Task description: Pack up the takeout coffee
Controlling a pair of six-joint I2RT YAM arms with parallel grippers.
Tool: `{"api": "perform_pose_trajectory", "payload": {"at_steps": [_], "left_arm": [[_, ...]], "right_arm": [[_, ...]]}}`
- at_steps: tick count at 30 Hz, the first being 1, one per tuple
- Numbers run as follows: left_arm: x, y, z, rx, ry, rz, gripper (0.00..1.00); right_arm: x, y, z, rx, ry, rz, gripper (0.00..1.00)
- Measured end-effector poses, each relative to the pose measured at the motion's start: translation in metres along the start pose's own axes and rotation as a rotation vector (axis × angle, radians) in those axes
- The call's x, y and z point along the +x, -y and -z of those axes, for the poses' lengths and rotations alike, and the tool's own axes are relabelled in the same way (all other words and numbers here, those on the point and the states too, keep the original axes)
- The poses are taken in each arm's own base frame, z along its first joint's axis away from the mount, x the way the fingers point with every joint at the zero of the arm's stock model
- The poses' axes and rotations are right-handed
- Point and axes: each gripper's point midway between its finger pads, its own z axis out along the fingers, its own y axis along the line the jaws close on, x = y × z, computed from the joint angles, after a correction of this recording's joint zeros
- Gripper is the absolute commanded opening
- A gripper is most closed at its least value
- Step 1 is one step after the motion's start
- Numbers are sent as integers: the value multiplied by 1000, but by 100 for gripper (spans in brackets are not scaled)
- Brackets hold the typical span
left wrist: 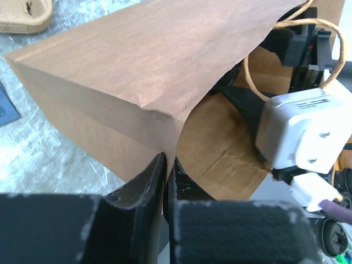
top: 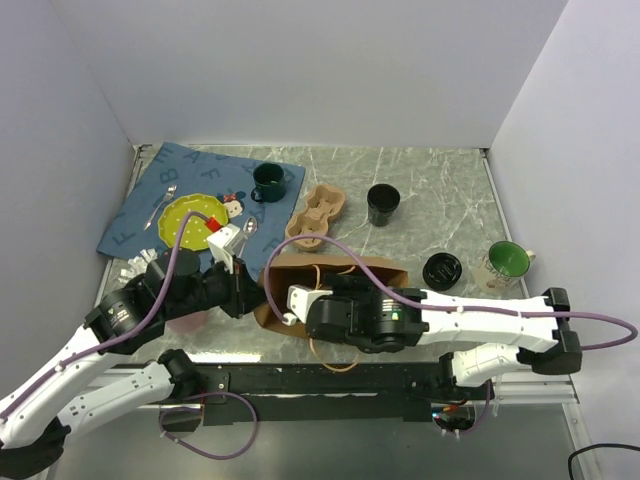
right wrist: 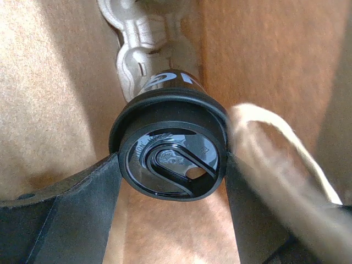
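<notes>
The takeout coffee (right wrist: 170,154), a black cup with a round black lid, is inside the brown paper bag (top: 340,268), lid facing the right wrist camera. My right gripper (right wrist: 171,160) is shut on it, one finger pressed against each side of the lid. The bag's brown walls (right wrist: 55,82) close in on both sides, and a twine handle (right wrist: 275,143) hangs at the right. My left gripper (left wrist: 166,165) is shut on the edge of the bag (left wrist: 110,71) at its open mouth. In the top view the bag hides the cup and the right fingers.
Behind the bag are a pulp cup carrier (top: 316,215), an open black cup (top: 382,203) and a dark green mug (top: 267,182). A loose black lid (top: 441,269) and a green-lined mug (top: 505,262) sit to the right. A yellow plate (top: 190,220) lies on a blue mat (top: 165,190).
</notes>
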Motion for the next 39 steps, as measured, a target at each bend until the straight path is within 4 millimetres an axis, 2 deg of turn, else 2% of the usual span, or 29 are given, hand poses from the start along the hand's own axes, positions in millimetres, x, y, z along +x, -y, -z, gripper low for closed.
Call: {"api": "perform_pose_trajectory", "payload": {"at_steps": [2,5,6,8,11,12,13,15,17,21,30,33,34,35,36,39], "left_arm": [[4,-2,1,-2,-4,1,25],[7,-4,2,-6,-9,6,45],[8,-4,3,-8,-10,8,48],[9,-6,3,-17,-13,12,48],[12,-8,3,-26,-25,17,41],[13,-8,3,-27,-28,18,29],[13,-8,3,-29,-31,23,24],[14,-8,3,-29,-32,35,15],[14,-7,4,-27,-31,35,11],[18,-7,4,-16,-39,31,11],[24,-5,4,7,-64,14,10],[25,-5,2,10,-73,13,15],[26,-5,2,10,-74,14,18],[26,-5,2,11,-74,14,31],[26,-5,2,11,-74,14,36],[25,-7,3,1,-69,20,42]], "right_arm": [[-1,-3,-4,-6,-13,25,28],[-1,-7,-10,-10,-38,49,28],[-2,-9,-11,-12,-44,54,28],[-2,-10,-13,-12,-49,52,28],[-1,-10,-13,-6,-51,40,28],[0,-10,-13,-2,-53,37,28],[0,-10,-14,1,-54,37,28],[2,-11,-17,11,-56,35,28],[6,-13,-22,24,-61,48,28],[7,-12,-29,39,-55,66,28],[2,7,-35,76,33,-33,27],[4,4,-41,80,45,-18,27],[6,2,-43,79,42,-8,27],[7,0,-45,79,39,3,27],[9,-2,-47,76,34,12,27],[13,-7,-51,65,25,24,27]]}}
